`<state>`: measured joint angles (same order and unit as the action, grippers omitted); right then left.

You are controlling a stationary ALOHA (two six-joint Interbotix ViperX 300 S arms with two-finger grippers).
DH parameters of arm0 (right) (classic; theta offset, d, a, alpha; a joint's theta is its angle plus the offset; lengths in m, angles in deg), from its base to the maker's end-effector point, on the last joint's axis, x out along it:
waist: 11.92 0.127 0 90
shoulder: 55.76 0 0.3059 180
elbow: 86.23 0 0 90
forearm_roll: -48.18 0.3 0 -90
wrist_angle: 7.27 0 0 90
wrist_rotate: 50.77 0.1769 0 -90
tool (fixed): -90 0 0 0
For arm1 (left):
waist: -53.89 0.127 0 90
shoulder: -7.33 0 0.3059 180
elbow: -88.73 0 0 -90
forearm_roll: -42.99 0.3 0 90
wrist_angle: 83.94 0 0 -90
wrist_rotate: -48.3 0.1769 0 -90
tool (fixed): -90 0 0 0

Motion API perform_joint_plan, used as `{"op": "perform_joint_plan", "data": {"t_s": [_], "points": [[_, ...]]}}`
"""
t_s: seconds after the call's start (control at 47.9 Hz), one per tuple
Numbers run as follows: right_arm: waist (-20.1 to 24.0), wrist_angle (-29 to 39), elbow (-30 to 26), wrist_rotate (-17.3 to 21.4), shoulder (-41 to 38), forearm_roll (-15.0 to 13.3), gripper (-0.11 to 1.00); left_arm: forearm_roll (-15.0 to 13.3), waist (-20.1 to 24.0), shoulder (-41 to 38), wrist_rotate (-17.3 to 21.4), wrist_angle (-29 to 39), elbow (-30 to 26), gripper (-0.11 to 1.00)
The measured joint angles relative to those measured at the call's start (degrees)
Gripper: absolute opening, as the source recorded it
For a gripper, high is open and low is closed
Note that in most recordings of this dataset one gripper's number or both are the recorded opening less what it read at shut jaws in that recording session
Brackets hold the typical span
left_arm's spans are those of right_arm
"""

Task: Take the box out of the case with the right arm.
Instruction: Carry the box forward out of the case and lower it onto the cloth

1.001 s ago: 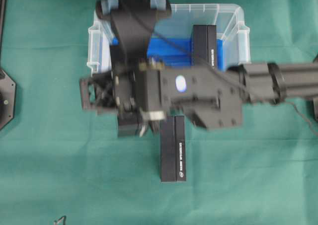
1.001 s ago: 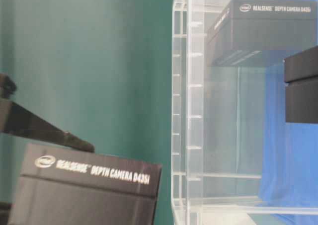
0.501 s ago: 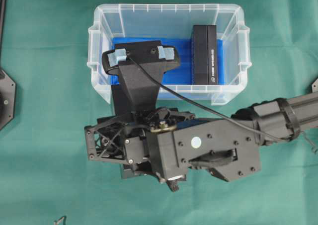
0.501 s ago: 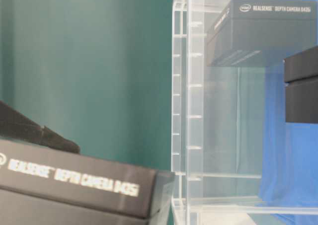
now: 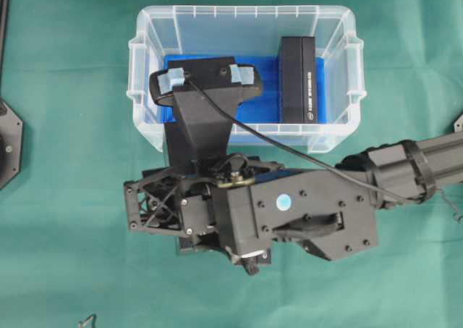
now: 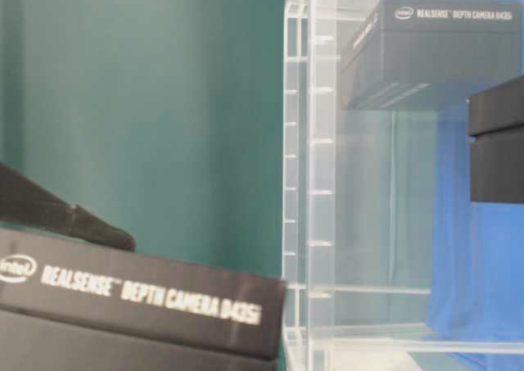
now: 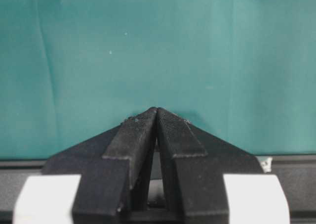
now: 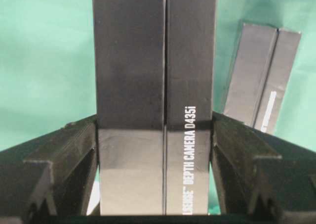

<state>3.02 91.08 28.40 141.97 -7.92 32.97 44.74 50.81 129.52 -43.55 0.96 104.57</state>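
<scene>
held box [image 6: 139,305] showing "intel realsense depth camera d435i" | box in case [image 6: 442,47] showing "intel realsense depth camera d435i"

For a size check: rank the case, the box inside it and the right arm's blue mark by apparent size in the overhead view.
1. case
2. box
3. blue mark, though nearer the camera

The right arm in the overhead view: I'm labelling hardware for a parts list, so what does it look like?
The right arm is all black, with a ribbed cylindrical forearm and a boxy, screw-studded wrist block carrying a small round blue mark. A thin black cable runs over it to a black wrist camera mount with two pale blue-grey tape patches. A lattice frame backs its jaws.
</scene>
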Motion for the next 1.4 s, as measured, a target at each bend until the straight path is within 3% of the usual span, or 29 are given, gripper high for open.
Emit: {"op": "perform_joint_plan", "data": {"t_s": [0.438,1.001,1.398], "points": [[-0.18,-1.05,0.53,0.62,-5.63,4.31,0.68,0.09,0.0,0.18,-0.09,0.0,0.0,0.02],[-1.23,-14.5,13.01,5.1,-8.17,8.88,0.68,0.09,0.0,0.18,0.0,0.0,0.0,0.02],[-1.32,-17.4,14.94,5.8,-8.17,10.37,0.68,0.0,0.0,0.26,-0.09,0.0,0.0,0.02]]}}
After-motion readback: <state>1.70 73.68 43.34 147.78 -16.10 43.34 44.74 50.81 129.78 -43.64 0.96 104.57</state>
